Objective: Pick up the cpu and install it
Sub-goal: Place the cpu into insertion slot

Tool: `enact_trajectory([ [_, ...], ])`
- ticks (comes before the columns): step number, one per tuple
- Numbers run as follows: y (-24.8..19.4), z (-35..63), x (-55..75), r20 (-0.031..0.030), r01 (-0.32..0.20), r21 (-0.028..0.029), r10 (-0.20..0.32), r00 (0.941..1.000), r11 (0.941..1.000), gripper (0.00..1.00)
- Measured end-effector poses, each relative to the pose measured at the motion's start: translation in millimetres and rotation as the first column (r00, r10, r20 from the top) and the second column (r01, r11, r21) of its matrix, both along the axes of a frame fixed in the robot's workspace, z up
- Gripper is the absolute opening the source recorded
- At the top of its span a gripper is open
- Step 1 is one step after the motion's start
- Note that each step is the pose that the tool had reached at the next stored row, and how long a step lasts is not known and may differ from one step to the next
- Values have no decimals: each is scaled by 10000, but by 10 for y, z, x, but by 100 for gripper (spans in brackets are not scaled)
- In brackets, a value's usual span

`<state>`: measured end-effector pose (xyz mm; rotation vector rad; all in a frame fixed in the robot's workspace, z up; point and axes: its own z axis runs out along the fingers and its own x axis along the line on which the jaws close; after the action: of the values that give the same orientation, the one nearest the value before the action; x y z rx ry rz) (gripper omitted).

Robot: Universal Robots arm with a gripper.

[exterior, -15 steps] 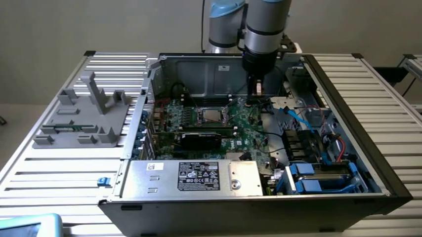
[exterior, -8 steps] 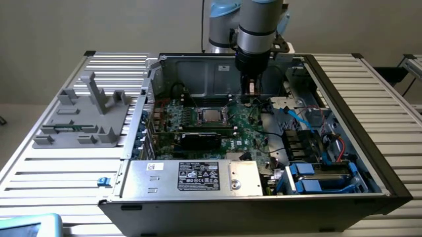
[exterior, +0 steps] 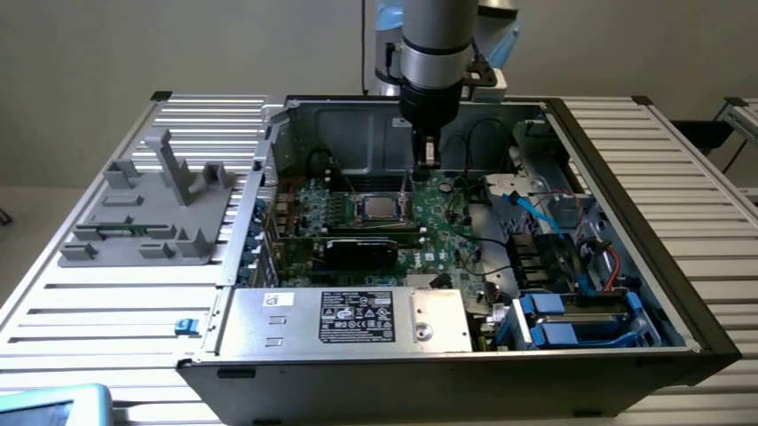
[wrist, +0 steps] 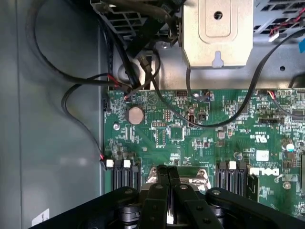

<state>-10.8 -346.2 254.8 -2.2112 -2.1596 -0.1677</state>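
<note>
The cpu [exterior: 379, 209], a small square chip with a dull silver top, lies flat inside the metal-framed socket [exterior: 354, 209] on the green motherboard [exterior: 445, 226] of the open computer case. My gripper [exterior: 427, 162] hangs from the arm just behind the socket and toward the exterior view's right, above the board and apart from the chip. In the wrist view my gripper [wrist: 169, 212] has its black fingers [wrist: 157, 210] pressed together with nothing between them. Just beyond them part of the socket's metal frame [wrist: 198, 175] shows.
A black rectangular card [exterior: 361, 251] sits in front of the socket, and a silver power supply [exterior: 343, 318] lies nearer still. Black cables [wrist: 71, 95] loop beside the board near a coin battery [wrist: 136, 115]. A grey fixture [exterior: 154, 209] stands outside the case, and blue drive caddies [exterior: 569, 321] fill its front corner.
</note>
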Motion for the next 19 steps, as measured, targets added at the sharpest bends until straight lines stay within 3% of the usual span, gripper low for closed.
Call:
enact_trajectory([
  [7,0,1,-148,-2,0,4,0,10000,10000,12],
  [15,0,0,-178,-3,1,4,-1,10000,10000,12],
  [19,2,-5,-260,-3,1,4,-1,10000,10000,12],
])
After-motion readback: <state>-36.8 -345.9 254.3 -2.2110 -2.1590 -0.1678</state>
